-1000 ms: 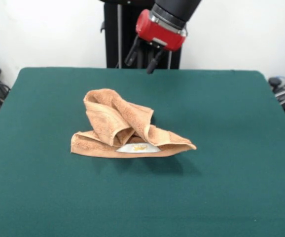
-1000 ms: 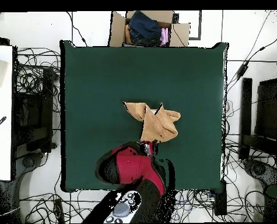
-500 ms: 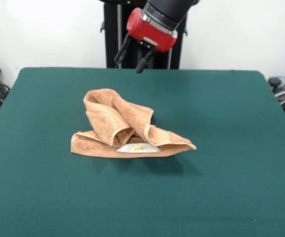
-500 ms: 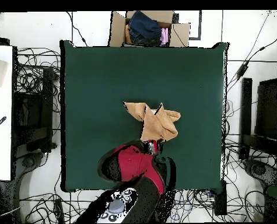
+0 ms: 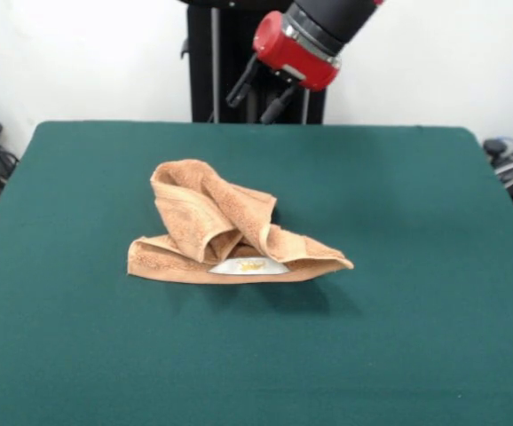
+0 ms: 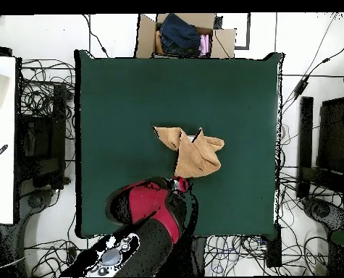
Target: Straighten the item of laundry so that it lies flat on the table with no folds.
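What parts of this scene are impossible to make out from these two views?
- Towel underside and inner layers: hidden by its own folds, both views.
- Label wording: too small, front view.
- Gripper in the overhead view: covered by the red arm.
- Box contents: cut off at the top edge.

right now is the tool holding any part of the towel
No. The tool hangs open above the far side of the table, holding nothing. The towel lies crumpled on the felt, apart from it.
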### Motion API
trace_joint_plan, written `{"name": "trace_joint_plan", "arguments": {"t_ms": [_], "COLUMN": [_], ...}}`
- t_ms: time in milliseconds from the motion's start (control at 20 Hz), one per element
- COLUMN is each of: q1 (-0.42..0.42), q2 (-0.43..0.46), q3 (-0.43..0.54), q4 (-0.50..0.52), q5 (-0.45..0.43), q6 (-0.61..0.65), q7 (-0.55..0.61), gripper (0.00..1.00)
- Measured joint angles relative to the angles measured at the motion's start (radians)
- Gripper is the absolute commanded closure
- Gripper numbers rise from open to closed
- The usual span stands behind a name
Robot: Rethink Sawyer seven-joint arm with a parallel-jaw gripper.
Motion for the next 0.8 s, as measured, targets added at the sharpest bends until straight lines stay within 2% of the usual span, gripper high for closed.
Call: {"name": "trace_joint_plan", "arguments": {"t_ms": [300,800], "q1": [0.048,0.050], "q2": [0.019,0.051], "q3": [-0.033,-0.047], "q4": [-0.016,-0.018], "q5": [0.035,0.076], "q6": [0.048,0.048], "q7": [0.000,0.005], "gripper": [0.00,0.00]}}
